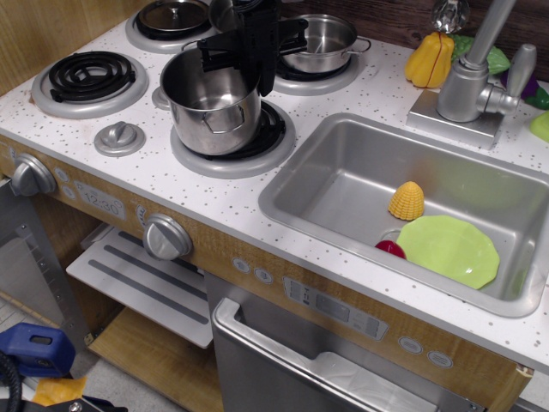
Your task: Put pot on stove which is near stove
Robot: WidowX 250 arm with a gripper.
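Observation:
The tall shiny steel pot (pixel 211 107) is held tilted over the front burner, the stove (pixel 257 148), a black coil in a silver-grey ring. The pot covers the burner's left part. I cannot tell whether its base touches the coil. My black gripper (pixel 255 70) comes down from above and is shut on the pot's far right rim. The pot is empty inside.
A shallower steel pan (pixel 316 39) sits on the back right burner, just behind my gripper. A lidded burner (pixel 174 15) is back left, a bare coil (pixel 88 75) at left, and a small grey knob (pixel 118 136) in front of it. The sink (pixel 343 184) at right holds a green plate (pixel 448 249) and yellow corn (pixel 407 201).

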